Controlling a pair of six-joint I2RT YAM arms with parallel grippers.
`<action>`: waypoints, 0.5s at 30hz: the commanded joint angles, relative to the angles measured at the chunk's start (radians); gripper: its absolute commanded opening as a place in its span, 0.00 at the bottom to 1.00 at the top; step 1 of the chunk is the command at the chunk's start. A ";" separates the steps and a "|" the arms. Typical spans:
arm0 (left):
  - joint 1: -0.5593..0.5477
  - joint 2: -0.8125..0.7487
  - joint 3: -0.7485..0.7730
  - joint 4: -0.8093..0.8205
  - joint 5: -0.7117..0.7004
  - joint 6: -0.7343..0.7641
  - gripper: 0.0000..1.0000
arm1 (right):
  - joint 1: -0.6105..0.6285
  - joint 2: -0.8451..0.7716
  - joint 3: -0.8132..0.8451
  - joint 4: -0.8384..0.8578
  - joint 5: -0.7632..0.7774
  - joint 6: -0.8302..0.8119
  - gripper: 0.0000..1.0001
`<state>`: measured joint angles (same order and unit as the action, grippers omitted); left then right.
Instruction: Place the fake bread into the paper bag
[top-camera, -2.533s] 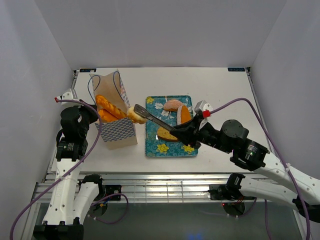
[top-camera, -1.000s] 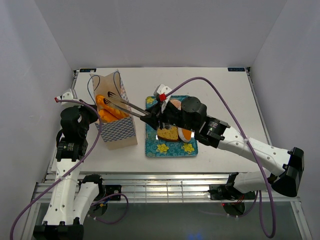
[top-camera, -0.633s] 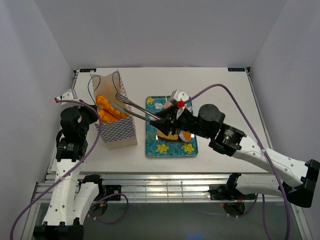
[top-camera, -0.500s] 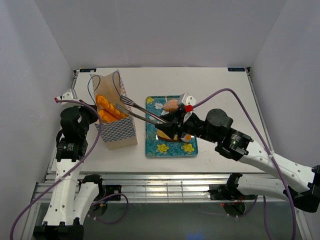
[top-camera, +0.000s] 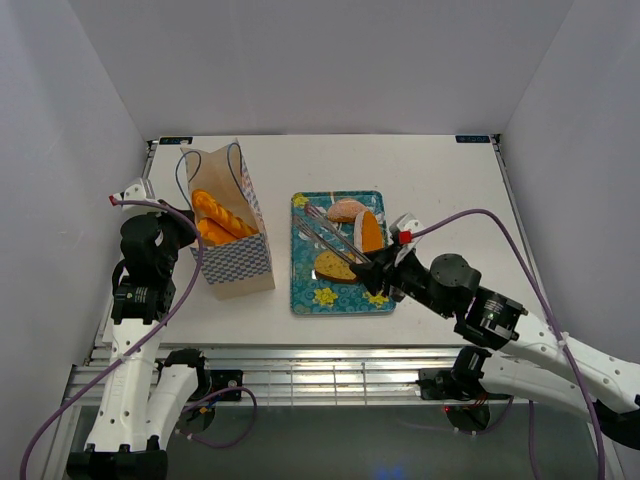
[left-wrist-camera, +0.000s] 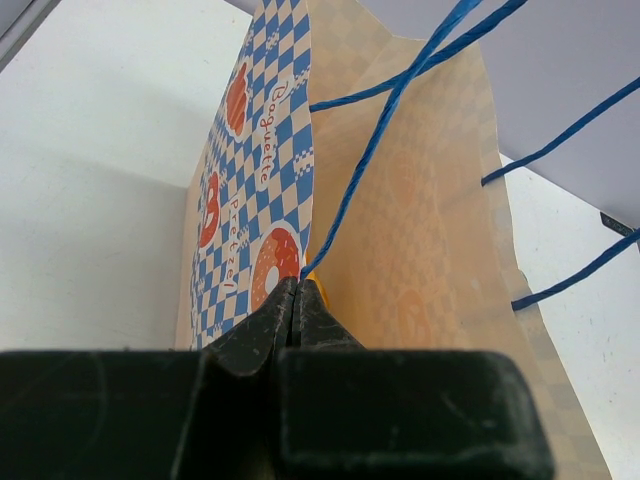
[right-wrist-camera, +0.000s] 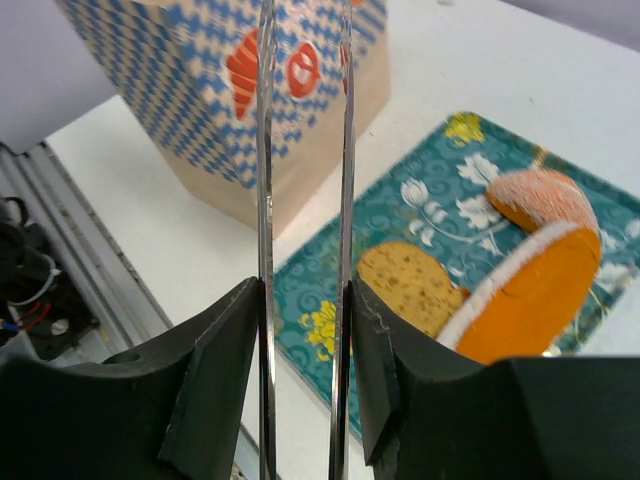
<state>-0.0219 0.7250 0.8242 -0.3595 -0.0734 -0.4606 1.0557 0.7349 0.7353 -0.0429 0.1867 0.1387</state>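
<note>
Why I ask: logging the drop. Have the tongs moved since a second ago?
Yes: the tongs have drawn back rightward, off the bag, now over the tray.

Left arm (top-camera: 135, 300) is standing folded upright, wrist bending toward centre. Left gripper (left-wrist-camera: 297, 300) is pinching its 2 fingers tight on the paper bag (left-wrist-camera: 410, 220) wall. Right arm (top-camera: 500, 320) is stretching well above the table, forward and leftward from its base. Right gripper (right-wrist-camera: 305, 300) is squeezing the tongs (right-wrist-camera: 264, 150) between 2 part-closed fingers.
</note>
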 joint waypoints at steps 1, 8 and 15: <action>-0.003 -0.015 -0.002 0.004 0.023 0.000 0.09 | 0.003 -0.049 -0.063 -0.028 0.172 0.084 0.47; -0.004 -0.012 -0.004 0.005 0.029 0.000 0.09 | 0.003 0.021 -0.102 -0.146 0.206 0.111 0.55; -0.004 -0.007 -0.005 0.007 0.038 -0.001 0.09 | 0.003 0.089 -0.113 -0.135 0.177 0.118 0.56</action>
<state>-0.0219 0.7258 0.8242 -0.3595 -0.0586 -0.4606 1.0554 0.8078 0.6224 -0.2089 0.3534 0.2401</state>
